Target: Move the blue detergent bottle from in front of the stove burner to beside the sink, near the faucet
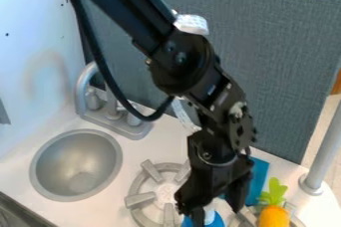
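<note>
Camera view: blue obj. (214, 221), white-end-up

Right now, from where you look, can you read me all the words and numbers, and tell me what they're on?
There are none that I can read.
Black arm: a small blue mark and some pale ones, too small to tell if they are writing.
Toy carrot, sink, burner: no letters or numbers that I can see.
</note>
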Available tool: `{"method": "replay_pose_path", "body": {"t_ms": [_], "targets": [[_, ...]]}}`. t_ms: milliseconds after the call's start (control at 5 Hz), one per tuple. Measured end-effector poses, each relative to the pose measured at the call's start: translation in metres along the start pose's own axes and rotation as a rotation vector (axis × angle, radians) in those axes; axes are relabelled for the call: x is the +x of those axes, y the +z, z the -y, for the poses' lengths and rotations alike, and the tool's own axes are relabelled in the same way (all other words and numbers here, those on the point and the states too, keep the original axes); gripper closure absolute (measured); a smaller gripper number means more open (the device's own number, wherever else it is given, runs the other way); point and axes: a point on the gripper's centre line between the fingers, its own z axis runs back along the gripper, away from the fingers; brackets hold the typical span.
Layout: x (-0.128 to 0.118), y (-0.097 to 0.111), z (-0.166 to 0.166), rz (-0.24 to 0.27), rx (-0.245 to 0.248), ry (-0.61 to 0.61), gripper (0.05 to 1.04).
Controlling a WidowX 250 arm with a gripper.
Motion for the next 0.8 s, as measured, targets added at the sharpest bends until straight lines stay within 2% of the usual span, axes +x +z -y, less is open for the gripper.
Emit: {"method": "replay_pose_path", "body": {"t_ms": [200, 400, 600, 800], "targets": [[0.0022, -0.0093, -0.0045, 0.024, 0.033, -0.011, 0.367], [0.0012, -0.0103, -0.0035, 0.061, 0.024, -0.029, 0.589], [0.0014, -0.0109, -0.0054, 0.071, 0.024, -0.041, 0.593], [-0.0034, -0.0032, -0.0034, 0.067, 0.009, -0.058, 0.593]]}}
